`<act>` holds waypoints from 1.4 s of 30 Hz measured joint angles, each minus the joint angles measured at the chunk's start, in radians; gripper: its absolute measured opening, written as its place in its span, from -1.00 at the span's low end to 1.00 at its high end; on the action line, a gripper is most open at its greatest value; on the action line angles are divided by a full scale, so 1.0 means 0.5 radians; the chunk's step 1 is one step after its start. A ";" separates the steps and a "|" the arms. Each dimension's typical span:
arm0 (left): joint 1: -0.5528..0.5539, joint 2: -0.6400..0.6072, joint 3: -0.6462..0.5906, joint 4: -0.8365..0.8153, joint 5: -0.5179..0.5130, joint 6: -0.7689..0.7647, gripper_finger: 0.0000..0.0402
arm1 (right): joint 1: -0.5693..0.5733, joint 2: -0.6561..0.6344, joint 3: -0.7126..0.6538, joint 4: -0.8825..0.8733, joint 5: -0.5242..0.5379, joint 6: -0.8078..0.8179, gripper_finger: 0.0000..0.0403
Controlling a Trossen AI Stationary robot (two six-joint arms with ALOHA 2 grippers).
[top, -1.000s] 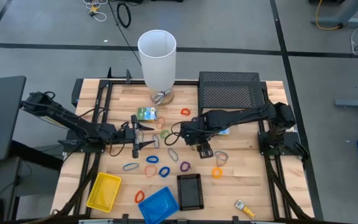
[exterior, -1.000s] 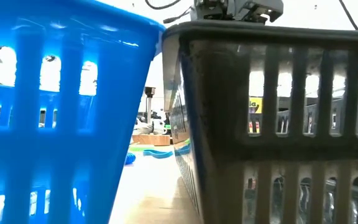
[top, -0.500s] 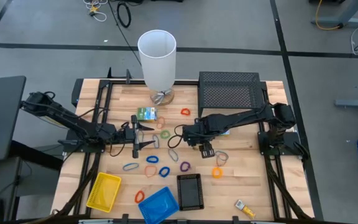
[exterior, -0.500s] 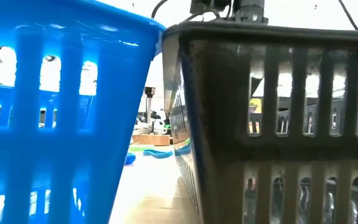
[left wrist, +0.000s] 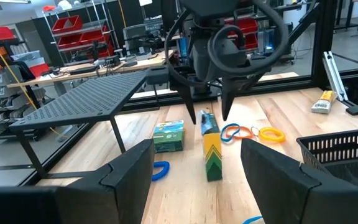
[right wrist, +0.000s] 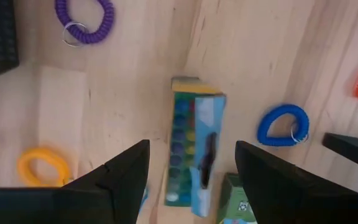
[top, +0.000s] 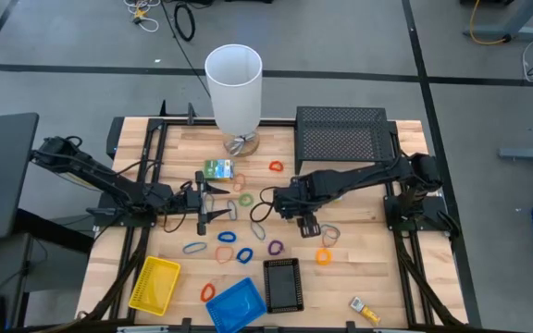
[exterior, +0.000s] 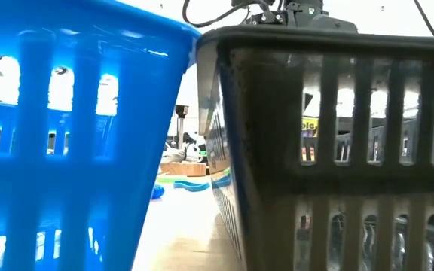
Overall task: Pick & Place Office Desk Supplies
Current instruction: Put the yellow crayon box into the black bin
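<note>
Right gripper [left wrist: 211, 118], jaws released, hangs straight over the upright box [left wrist: 211, 148] mid-table to straddle and grab it; left gripper [top: 218, 202] waits nearby, spread.

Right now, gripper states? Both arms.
Left gripper: open, holding nothing, mid-table.
Right gripper: open, holding nothing, poised over the upright box.

No text can be read; the printing on the small boxes [left wrist: 211, 147] cannot be made out
</note>
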State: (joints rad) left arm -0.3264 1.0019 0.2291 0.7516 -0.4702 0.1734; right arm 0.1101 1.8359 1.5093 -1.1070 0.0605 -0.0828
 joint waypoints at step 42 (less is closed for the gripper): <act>0.000 0.000 0.000 -0.003 -0.001 0.021 0.22 | 0.166 -0.098 -0.125 0.100 -0.018 0.097 -0.74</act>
State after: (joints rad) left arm -0.3264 1.0019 0.2291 0.7500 -0.4706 0.1837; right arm 0.1932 1.7869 1.4469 -1.0571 0.0515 -0.0341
